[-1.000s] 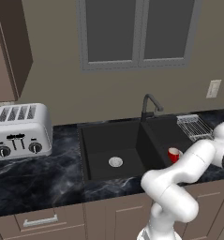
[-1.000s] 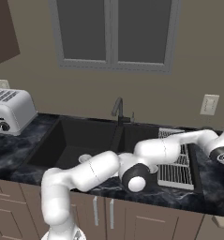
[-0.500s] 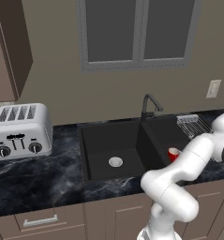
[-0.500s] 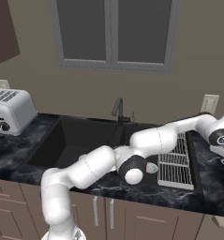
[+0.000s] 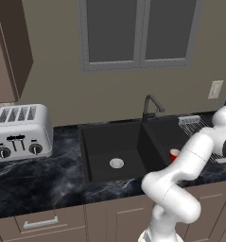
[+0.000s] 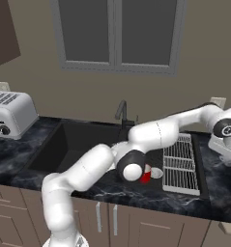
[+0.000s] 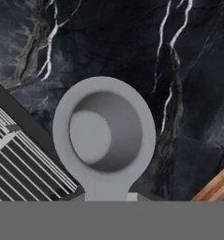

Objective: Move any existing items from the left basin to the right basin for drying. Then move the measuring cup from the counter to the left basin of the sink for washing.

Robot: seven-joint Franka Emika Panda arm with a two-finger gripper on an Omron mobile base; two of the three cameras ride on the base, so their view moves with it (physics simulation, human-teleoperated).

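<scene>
the gripper (image 6: 226,155) is at the far right, over the table past the rack, and its jaws are clenched on the handle of the cup (image 7: 104,136). in the hand view the cup hangs straight below the hand, open bowl facing the camera, its handle running down out of the bottom of the picture between the fingers. whether it is lifted off the table or just resting on it cannot be told. under the cup lies the black marble table (image 7: 179,70) with white veins, a corner of the wire rack (image 7: 24,154) at the lower left just beside the cup, and a strip of wood floor (image 7: 219,185) at the lower right.

in the right base view the white arm reaches across the sink to that far right end. the rack (image 6: 180,161) sits in the right basin of the sink. the red mug (image 5: 174,154) stands in the narrower right basin (image 5: 164,134), partly hidden by the arm. the wide left basin (image 5: 112,149) holds nothing but its silver drain (image 5: 116,163). the dark faucet (image 5: 151,106) rises behind the divider between the basins. a silver toaster (image 5: 21,132) stands on the table well to the left of the sink. a window (image 5: 138,33) is set in the wall above the sink, and an outlet (image 5: 215,90) is on the wall to the right.
</scene>
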